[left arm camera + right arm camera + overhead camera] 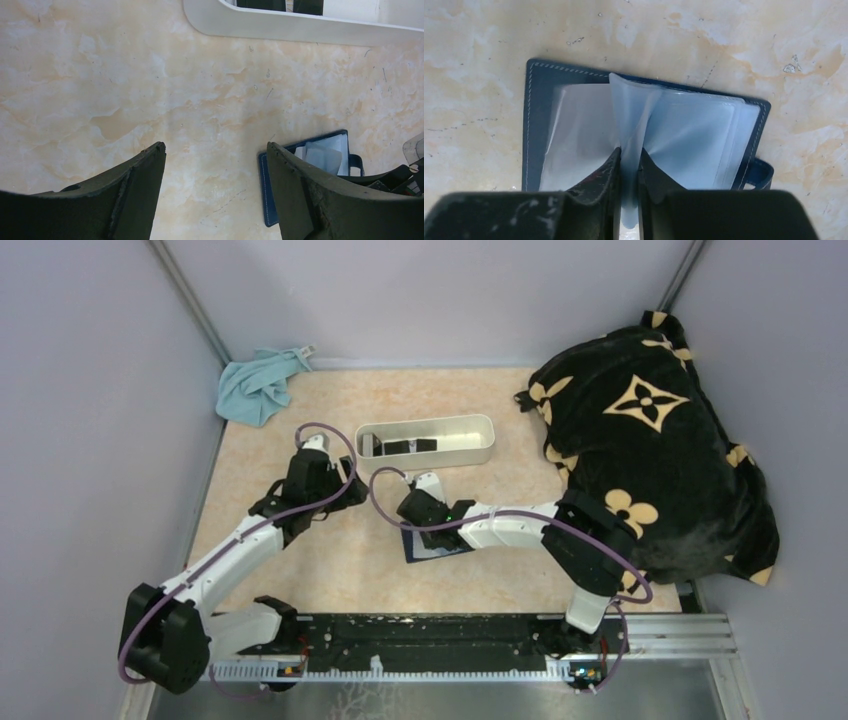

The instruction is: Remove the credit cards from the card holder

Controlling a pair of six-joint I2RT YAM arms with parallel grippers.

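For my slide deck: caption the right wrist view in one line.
Right gripper pinches a clear sleeve of the open navy card holder lying flat on the marbled table.

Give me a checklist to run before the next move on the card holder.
1. The card holder lies open on the table: ok.
2. The right gripper is pinched on a plastic sleeve: ok.
3. Something is inside that sleeve: cannot tell.
4. The left gripper is open and empty: ok.
5. Holder pinned down against lifting: not ok, the left gripper is apart from it.
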